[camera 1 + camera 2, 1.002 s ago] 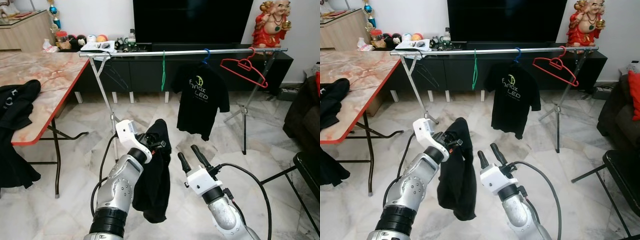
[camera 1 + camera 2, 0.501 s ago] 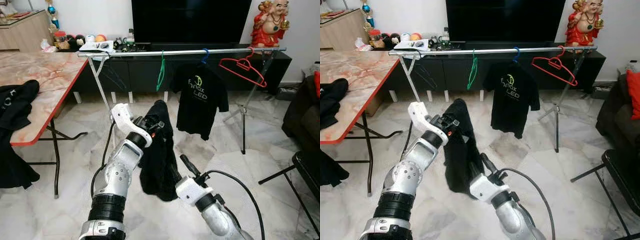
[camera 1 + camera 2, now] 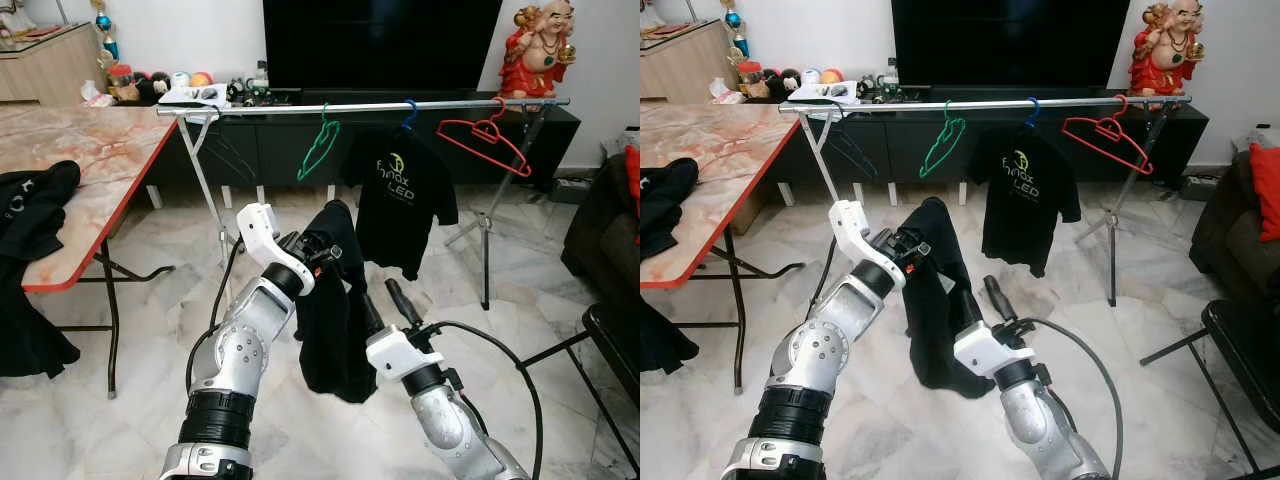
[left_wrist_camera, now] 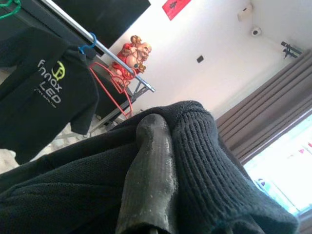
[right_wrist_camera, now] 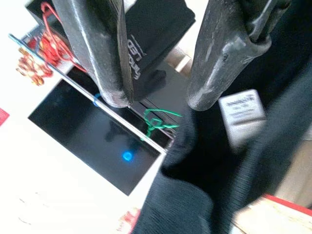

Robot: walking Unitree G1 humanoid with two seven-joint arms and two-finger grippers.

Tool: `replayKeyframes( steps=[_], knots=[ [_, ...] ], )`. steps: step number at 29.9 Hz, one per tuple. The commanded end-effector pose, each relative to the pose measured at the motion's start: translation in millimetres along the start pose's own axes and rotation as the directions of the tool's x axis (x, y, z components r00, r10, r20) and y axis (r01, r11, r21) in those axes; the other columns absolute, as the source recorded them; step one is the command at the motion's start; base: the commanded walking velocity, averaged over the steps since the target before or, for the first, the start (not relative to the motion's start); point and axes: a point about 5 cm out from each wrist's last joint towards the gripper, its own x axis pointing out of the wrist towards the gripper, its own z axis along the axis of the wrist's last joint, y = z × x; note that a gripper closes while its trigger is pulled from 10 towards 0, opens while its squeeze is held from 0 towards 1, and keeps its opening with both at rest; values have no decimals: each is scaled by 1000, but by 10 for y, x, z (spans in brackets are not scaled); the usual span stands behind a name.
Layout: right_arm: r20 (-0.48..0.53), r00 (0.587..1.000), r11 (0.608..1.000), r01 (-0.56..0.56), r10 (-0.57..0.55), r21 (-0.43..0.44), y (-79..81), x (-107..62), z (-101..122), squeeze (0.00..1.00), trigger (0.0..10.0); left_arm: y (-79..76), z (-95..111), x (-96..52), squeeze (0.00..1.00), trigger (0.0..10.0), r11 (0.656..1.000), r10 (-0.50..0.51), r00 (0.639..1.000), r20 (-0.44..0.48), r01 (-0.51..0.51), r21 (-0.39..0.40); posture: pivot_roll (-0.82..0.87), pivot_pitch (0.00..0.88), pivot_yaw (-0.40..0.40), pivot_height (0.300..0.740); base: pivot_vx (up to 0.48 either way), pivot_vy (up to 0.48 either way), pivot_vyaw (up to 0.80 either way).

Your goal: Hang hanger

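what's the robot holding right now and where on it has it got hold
The left gripper holds a black knitted garment by its bunched top edge, the rest hanging down. The right gripper, open, holds nothing.

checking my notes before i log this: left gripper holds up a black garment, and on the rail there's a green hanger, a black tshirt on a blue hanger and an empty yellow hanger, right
Not quite: the empty hanger at the right end of the rail is red, not yellow, as the left eye view shows. The rest holds: the left gripper holds up the black garment, and the rail carries a green hanger and a black T-shirt on a blue hanger.
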Motion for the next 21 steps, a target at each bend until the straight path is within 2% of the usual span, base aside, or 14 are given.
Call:
replayKeyframes(
  steps=[1,4,7,8,11,21],
  knots=[
    [-21,999,999,34,-33,16,-49,17,-22,0,10000,-145,-12,34,0,10000,998,-59,998,17,59,-24,67,0,37,740,0,0,0],
    [-20,999,999,27,-27,25,-41,19,-24,0,10000,-151,-15,35,0,10000,998,-61,998,13,62,-22,69,0,37,740,0,0,0],
    [-21,999,997,-34,36,72,41,17,-17,0,10000,-154,-17,35,0,10000,998,-62,998,11,62,-21,68,0,37,740,0,0,0],
    [-24,996,990,-77,81,121,109,18,-5,0,10000,-159,-20,37,0,10000,998,-64,998,9,64,-20,70,0,36,740,0,0,0],
    [-14,994,986,-106,109,130,167,48,35,0,10000,-176,-23,38,0,10000,997,-71,997,5,71,-16,74,0,35,740,0,0,0],
    [-2,997,989,-73,74,131,113,178,76,0,10000,-200,-39,23,0,10000,997,-81,997,-5,81,-17,80,0,32,740,0,0,0]
  ],
)
